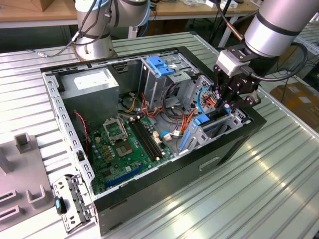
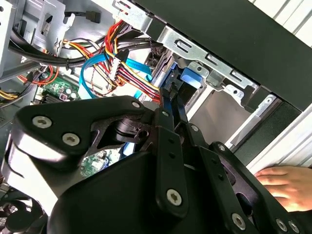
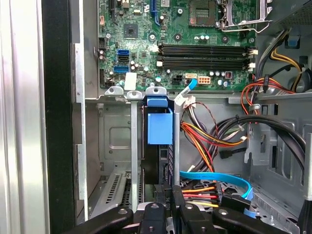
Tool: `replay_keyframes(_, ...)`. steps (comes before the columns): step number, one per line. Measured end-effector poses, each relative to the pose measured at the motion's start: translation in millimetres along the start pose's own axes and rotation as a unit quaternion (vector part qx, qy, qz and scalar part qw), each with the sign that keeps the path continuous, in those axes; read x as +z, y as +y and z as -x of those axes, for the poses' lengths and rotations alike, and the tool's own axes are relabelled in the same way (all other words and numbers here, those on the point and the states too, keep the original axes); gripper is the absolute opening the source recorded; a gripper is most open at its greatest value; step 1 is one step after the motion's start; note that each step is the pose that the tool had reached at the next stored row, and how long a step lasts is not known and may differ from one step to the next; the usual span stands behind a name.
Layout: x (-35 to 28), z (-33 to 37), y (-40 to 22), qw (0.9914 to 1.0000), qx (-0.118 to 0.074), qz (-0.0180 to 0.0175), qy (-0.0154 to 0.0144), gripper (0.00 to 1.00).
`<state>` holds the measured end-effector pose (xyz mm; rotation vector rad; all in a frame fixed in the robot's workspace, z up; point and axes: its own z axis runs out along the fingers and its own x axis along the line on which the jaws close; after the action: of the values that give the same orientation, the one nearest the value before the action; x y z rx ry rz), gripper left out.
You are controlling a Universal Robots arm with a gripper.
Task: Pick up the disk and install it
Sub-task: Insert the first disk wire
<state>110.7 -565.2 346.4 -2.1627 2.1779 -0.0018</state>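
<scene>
**In the drive cage: the disk sits upright under the hand**

In the metal cage at the front of the open computer case [image 1: 239,144], the disk [image 3: 160,146] stands on edge in a slot, its blue rail end [image 3: 160,126] facing up between two grey cage posts. The hand [image 3: 168,197] is right at its near edge, its fingers drawn close together on the disk's thin edge; whether they truly clamp it I cannot tell. In the exterior view the hand [image 1: 225,102] hangs over the cage [image 1: 212,127]. Red, orange and blue cables [image 3: 214,183] run just beside the slot. Past the cage lies the green board [image 3: 185,44]. A person's hand [image 2: 285,185] rests on the ribbed desk [image 1: 259,194] beside the case.
</scene>
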Motion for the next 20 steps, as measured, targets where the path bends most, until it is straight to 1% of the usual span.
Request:
replay_keyframes(5, 2.3, -0.4, 0.2, 1.0, 0.0, 0.0, -0.0001, 0.17)
replay_keyframes(10, 3.1, -0.8, 0.2, 1.0, 0.0, 0.0, -0.0001, 0.17)
replay_keyframes(13, 1.2, -0.6, 0.1, 1.0, 0.0, -0.0001, -0.0006, 0.17)
replay_keyframes(14, -0.7, -0.6, 0.0, 1.0, 0.001, 0.0, -0.0002, 0.17)
replay_keyframes(20, -1.8, -0.5, -0.1, 0.99999, 0.004, -0.0002, 0.0, 0.17)
